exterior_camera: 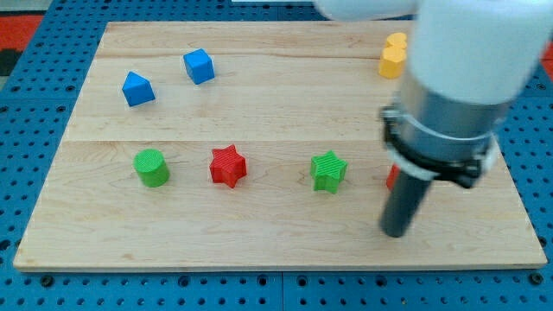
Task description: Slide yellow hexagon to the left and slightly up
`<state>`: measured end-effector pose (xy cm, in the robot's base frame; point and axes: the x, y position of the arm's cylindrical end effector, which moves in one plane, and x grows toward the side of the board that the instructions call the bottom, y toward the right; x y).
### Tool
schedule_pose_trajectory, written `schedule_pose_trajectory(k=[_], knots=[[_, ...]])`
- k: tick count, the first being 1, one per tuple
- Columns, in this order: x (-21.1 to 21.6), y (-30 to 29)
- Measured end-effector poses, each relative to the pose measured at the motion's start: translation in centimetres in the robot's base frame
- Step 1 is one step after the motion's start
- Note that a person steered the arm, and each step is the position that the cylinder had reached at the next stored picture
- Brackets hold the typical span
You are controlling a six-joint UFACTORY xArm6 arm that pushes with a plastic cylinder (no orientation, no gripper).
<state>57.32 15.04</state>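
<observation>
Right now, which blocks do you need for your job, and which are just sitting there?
For the job:
yellow hexagon, near the view's top right, partly hidden by my arm
my tip, far below it, right of the green star

Just lying about:
blue block
blue cube
green cylinder
red star
green star
red block, mostly hidden

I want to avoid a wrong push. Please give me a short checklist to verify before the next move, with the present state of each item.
1. Yellow block visible: ok, at the view's top right, partly hidden by the arm.
2. Its shape is a hexagon: cannot tell.
3. My tip on its right side: not ok, tip is far below it, right of the green star.
4. Path to the left is free: ok, the blue cube is far.
5. Red block touching the rod: cannot tell.
</observation>
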Motion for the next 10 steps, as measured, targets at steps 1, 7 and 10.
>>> schedule_pose_trajectory(k=[1, 7, 10], knots=[[-0.8, 5.8], [-26.9, 9.2], [-28.0, -0.9]])
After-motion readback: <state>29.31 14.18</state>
